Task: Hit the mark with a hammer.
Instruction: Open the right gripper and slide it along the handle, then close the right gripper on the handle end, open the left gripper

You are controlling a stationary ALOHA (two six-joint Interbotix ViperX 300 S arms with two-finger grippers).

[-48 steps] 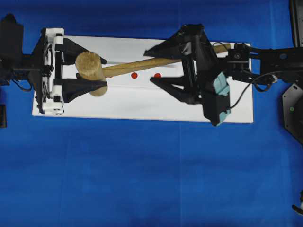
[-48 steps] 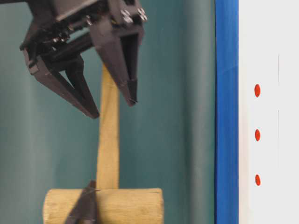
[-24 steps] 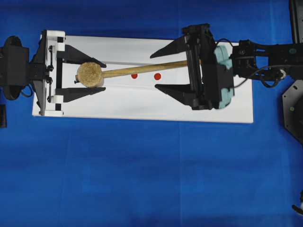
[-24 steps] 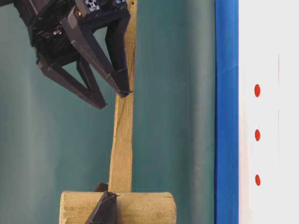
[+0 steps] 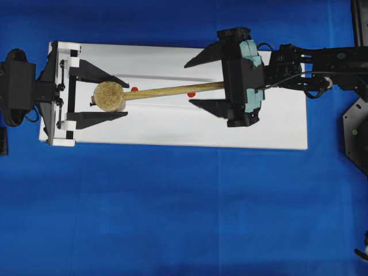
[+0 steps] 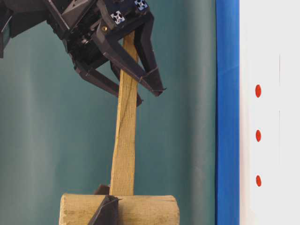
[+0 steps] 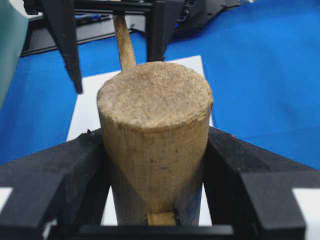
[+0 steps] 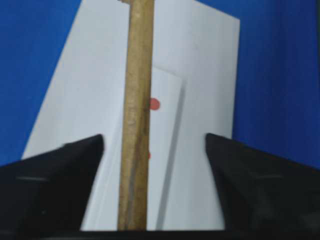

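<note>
Hammer [image 5: 144, 94] held above white board [image 5: 172, 129], head clamped between left gripper [image 5: 100, 99] fingers – handle running between right gripper [image 5: 198, 80] fingers, spread apart, not touching it; red marks [image 5: 191, 94] on board beneath handle

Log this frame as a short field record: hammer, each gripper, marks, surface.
hammer: held above the board, head on the left, handle running right
left gripper: shut on the hammer head
right gripper: around the handle's end, fingers apart from it, no grip yet
marks: red dots on the board, not struck now
surface: white board on a blue cloth
</note>
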